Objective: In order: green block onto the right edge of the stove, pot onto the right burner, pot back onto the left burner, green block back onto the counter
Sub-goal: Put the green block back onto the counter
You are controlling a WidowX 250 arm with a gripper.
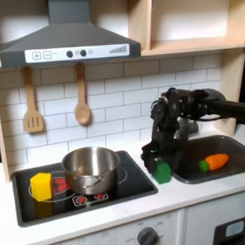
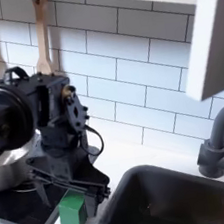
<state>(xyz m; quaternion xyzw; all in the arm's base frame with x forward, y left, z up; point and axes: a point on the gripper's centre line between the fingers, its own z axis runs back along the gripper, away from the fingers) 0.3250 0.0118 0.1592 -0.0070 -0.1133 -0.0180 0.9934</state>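
The small green block [image 1: 162, 174] [image 2: 72, 213] rests at the right edge of the black stove [image 1: 132, 186] [image 2: 22, 212], beside the sink. My gripper [image 1: 156, 161] [image 2: 70, 191] hangs directly over the block, its fingers spread apart and the block between them. The steel pot [image 1: 91, 168] [image 2: 4, 164] stands on the stove toward its middle, left of the gripper in both exterior views. The white counter [image 1: 118, 217] [image 2: 105, 176] surrounds the stove and sink.
A yellow block [image 1: 41, 184] lies on the stove's left burner. An orange-and-green toy carrot [image 1: 214, 162] lies in the dark sink [image 1: 231, 169] [image 2: 197, 198]. A grey faucet [image 2: 218, 148] rises behind the sink. Wooden utensils [image 1: 82, 101] hang on the tiled wall.
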